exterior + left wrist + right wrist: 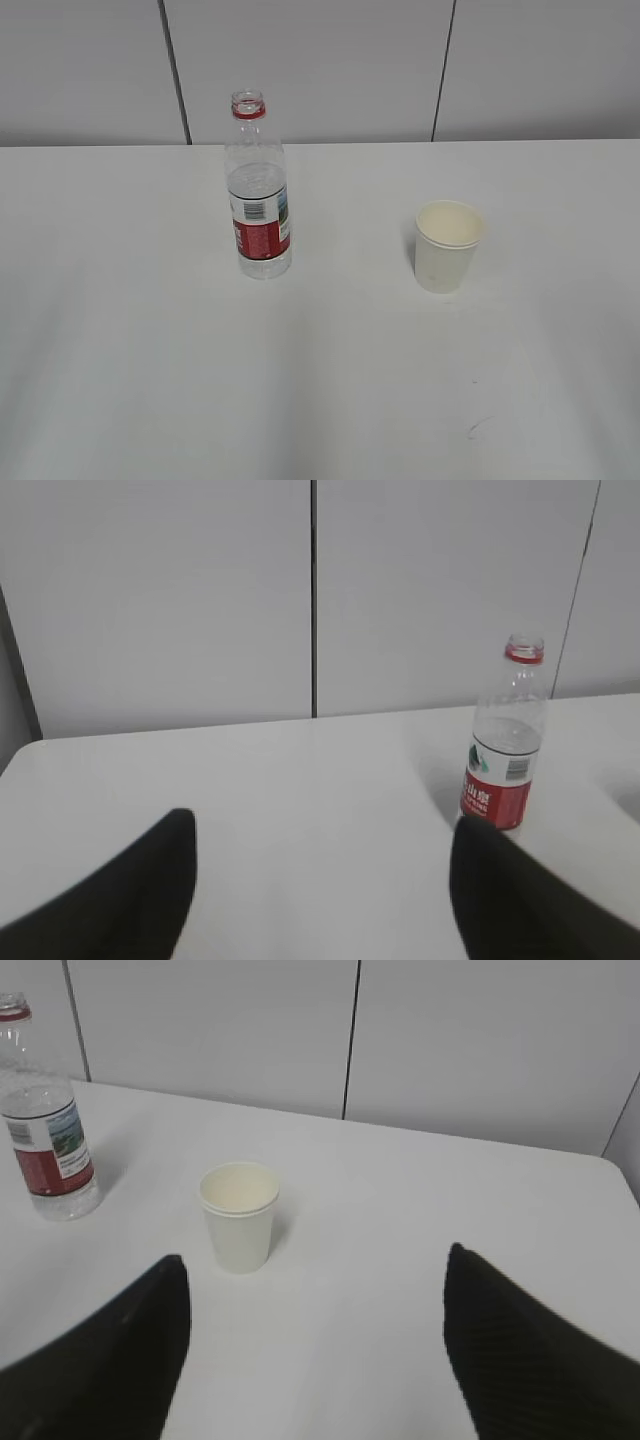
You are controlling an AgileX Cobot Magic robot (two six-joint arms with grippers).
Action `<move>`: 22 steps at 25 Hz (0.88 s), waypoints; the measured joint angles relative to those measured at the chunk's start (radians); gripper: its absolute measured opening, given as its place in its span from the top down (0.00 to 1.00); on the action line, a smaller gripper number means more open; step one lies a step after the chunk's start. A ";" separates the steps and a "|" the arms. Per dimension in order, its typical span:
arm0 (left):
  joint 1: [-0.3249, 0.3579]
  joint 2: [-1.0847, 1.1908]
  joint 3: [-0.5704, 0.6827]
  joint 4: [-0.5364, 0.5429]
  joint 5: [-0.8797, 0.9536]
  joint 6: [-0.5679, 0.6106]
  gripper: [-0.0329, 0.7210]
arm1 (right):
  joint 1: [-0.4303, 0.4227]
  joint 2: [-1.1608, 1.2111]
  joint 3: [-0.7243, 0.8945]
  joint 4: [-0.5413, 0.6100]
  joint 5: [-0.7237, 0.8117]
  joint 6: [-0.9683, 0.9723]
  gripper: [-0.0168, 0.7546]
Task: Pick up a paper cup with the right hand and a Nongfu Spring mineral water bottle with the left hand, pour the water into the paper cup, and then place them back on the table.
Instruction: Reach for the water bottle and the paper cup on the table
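Observation:
The Nongfu Spring bottle (260, 200) stands upright and uncapped on the white table (150, 350), left of centre, partly filled with clear water. The off-white paper cup (448, 245) stands upright to its right. Neither arm shows in the exterior view. In the left wrist view my left gripper (320, 880) is open and empty, with the bottle (505, 745) ahead, just beyond its right finger. In the right wrist view my right gripper (315, 1330) is open and empty, with the cup (238, 1215) ahead and left of the middle, and the bottle (45, 1130) at the far left.
Grey wall panels with dark seams (175, 70) rise behind the table's far edge. A few faint dark scuffs (478, 428) mark the tabletop near the front right. The table's right corner (610, 1165) shows in the right wrist view.

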 joint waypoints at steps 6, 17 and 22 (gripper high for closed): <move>0.000 0.001 0.050 0.000 -0.095 0.000 0.31 | 0.000 0.025 0.092 0.000 -0.136 -0.004 0.21; 0.000 0.199 0.051 0.000 -0.179 0.001 0.33 | 0.000 0.198 0.115 0.002 -0.287 -0.010 0.21; 0.000 0.312 0.051 0.000 -0.310 0.001 0.34 | 0.000 0.303 0.115 0.004 -0.376 -0.011 0.21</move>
